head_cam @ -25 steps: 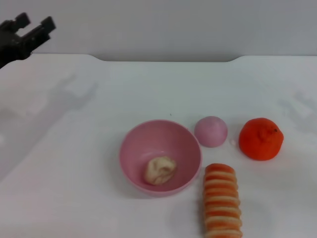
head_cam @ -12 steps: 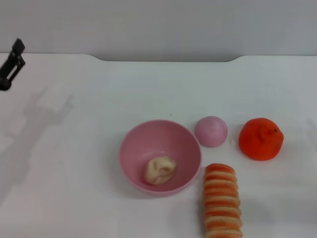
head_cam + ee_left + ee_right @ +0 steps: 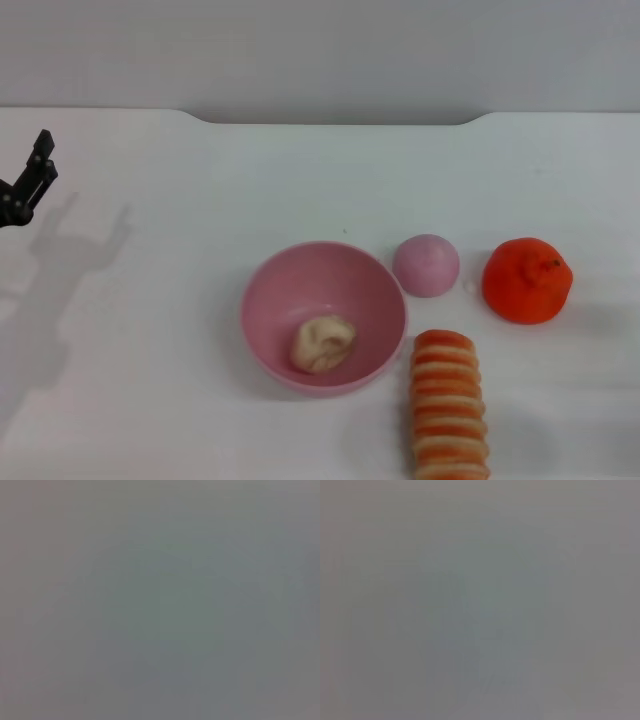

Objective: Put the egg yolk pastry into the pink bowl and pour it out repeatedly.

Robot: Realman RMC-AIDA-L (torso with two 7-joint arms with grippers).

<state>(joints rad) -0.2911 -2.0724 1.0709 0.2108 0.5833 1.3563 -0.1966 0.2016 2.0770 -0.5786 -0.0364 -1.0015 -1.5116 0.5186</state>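
Surface: white table, grey wall band behind its far edge, notched edge line running across the back.
Bowl: pink bowl upright on table, just below scene centre, toward 6 o'clock.
Pastry: pale lumpy pastry inside bowl, lying on the bottom near its middle, slightly toward bowl's 6 o'clock side.
Dome: small smooth pink dome at bowl's 2 o'clock, just beside the rim, cannot tell if touching.
Orange: orange at dome's 3 o'clock, near it but apart, small white speck on table between them.
Roll: orange-and-cream striped roll at bowl's 4 o'clock, just beside rim, lengthwise toward near edge, cut off by the frame bottom.
Left gripper: left gripper at scene's 9 o'clock, at frame edge, well apart from bowl, only dark finger parts in view, holding nothing visible; spread or pressed together, cannot tell. Its shadow falls on table toward 4 o'clock of it.
Right gripper: none seen in head view.
Left wrist view: flat grey blur, nothing readable.
Right wrist view: flat grey blur, nothing readable.
Task state: pastry in bowl, bowl standing level, untouched by either arm.
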